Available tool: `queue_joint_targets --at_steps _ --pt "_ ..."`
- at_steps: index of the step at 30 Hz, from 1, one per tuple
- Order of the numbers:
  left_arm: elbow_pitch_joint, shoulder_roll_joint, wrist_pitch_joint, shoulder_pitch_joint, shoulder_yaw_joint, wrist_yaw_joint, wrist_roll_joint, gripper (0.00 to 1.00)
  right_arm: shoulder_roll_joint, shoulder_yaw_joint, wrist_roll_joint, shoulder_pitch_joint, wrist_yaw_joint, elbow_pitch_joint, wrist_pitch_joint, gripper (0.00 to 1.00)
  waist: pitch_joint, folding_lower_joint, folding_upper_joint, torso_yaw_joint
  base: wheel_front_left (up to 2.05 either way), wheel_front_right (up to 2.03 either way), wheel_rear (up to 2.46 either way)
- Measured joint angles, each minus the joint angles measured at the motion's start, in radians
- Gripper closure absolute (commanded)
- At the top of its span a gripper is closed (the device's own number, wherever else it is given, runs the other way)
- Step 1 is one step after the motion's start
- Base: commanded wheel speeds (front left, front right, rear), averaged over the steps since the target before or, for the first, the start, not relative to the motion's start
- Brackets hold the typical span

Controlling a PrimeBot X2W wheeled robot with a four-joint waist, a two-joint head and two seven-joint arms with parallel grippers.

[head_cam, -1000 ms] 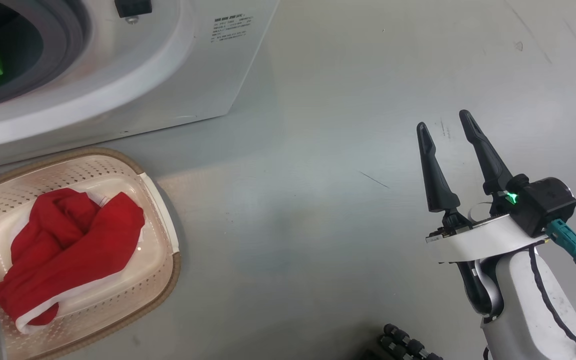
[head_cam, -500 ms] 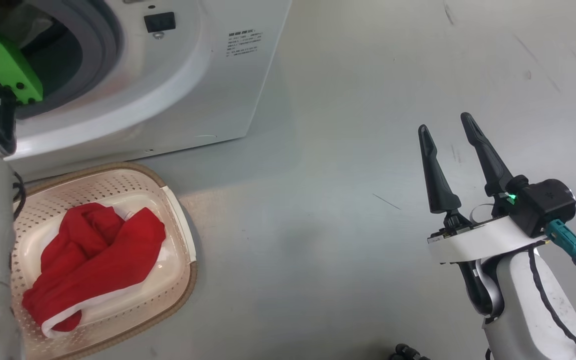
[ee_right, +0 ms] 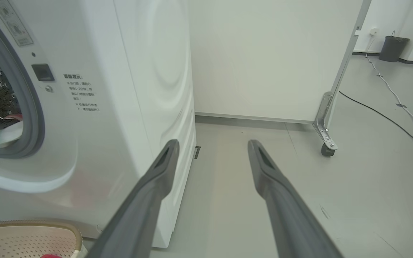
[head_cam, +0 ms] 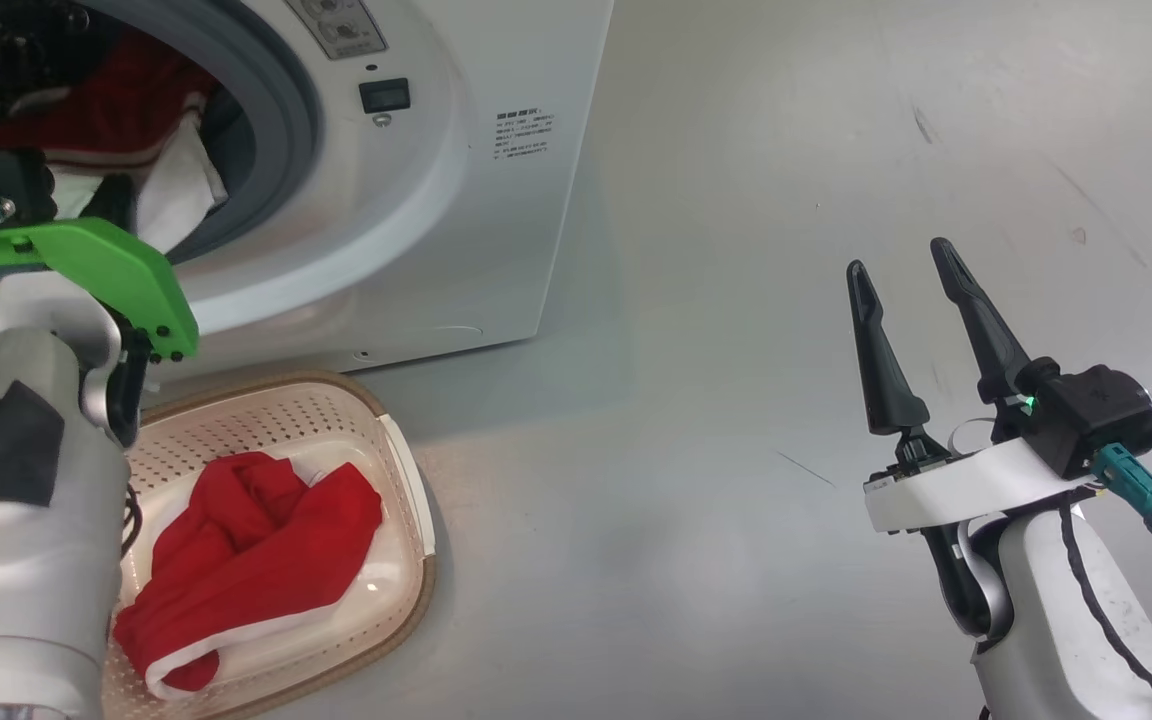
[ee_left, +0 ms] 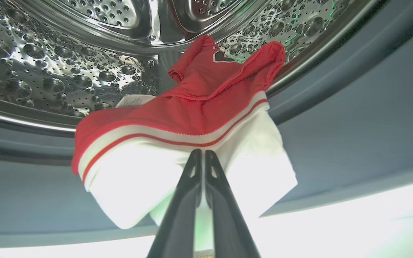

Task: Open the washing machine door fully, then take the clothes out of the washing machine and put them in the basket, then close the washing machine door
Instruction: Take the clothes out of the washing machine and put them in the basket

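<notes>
Your left claw is pinched tight on the white edge of a red garment at the washer drum mouth. Right claw gapes wide, empty, above the floor. Second garment lies in the basket.

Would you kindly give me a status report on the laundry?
Left gripper shut on striped garment at drum mouth. Right gripper open, empty. Red garment already in basket. Nothing seen in the way.
</notes>
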Motion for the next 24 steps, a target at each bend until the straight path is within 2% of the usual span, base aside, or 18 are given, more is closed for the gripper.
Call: queue_joint_targets --at_steps 24 --pt "0.051 -0.068 -0.186 0.274 -0.054 -0.043 -0.002 1.0 -0.01 -0.022 -0.01 0.128 -0.002 0.042 0.0 0.0 -0.252 0.0 0.0 0.13 0.0 0.0 0.0"
